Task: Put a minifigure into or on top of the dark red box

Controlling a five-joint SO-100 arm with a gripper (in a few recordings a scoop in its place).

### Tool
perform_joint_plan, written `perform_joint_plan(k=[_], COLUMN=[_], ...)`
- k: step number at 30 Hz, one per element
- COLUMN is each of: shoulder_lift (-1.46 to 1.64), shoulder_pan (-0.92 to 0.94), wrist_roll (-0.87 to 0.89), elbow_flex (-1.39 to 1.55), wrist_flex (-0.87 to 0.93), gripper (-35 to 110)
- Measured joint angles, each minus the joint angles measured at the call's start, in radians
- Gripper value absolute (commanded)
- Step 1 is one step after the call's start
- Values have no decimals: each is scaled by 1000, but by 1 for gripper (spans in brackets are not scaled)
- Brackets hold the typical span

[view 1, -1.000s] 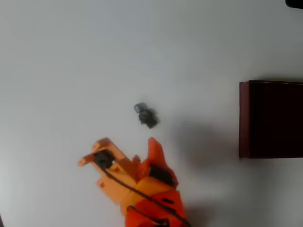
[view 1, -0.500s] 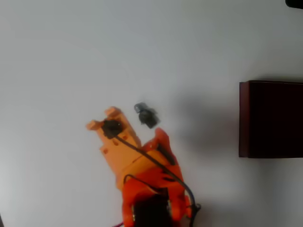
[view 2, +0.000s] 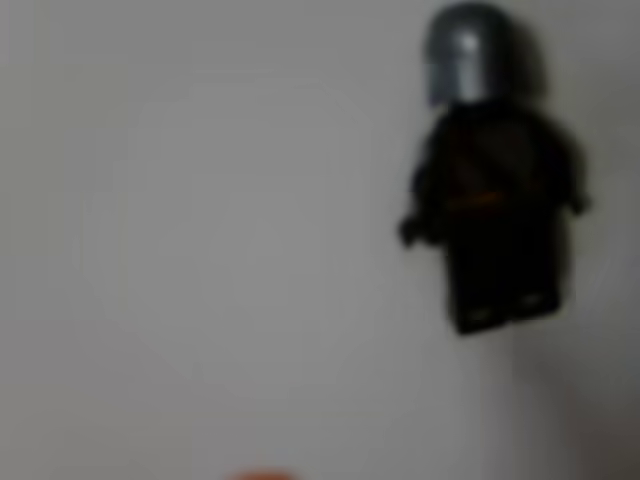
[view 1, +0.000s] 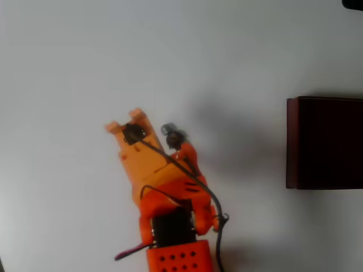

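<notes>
The overhead view takes in the whole scene: the orange gripper (view 1: 171,155) reaching up from the bottom edge, the minifigure (view 1: 173,136) near the middle of the white table (view 1: 68,68), and the dark red box (view 1: 324,143) at the right edge, well apart from both. The wrist view gives a blurred close look at the figure (view 2: 490,170) instead: a dark body and legs with a shiny grey rounded head, lying flat on the pale surface, head toward the top of that picture, with a sliver of orange at the bottom edge. From above, the paler orange camera mount lies to the left of the figure and the redder finger (view 1: 187,152) comes up just below and to the right of it, its tip held over the figure's lower end. The two fingers are spread apart and pinch nothing, and the figure lies on the table below them. A black cable runs along the arm down to its orange base. The table is plain and evenly lit, with soft shadows beside the arm and left of the box, and a small dark shape shows in the far right corner.
</notes>
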Motion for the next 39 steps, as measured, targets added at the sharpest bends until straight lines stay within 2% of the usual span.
perform_joint_plan(k=[17,39], shoulder_lift=[-227,-368], shoulder_pan=[55,72], wrist_roll=[-20,-81], elbow_flex=[15,-43], wrist_flex=[-130,-158], gripper=[23,23])
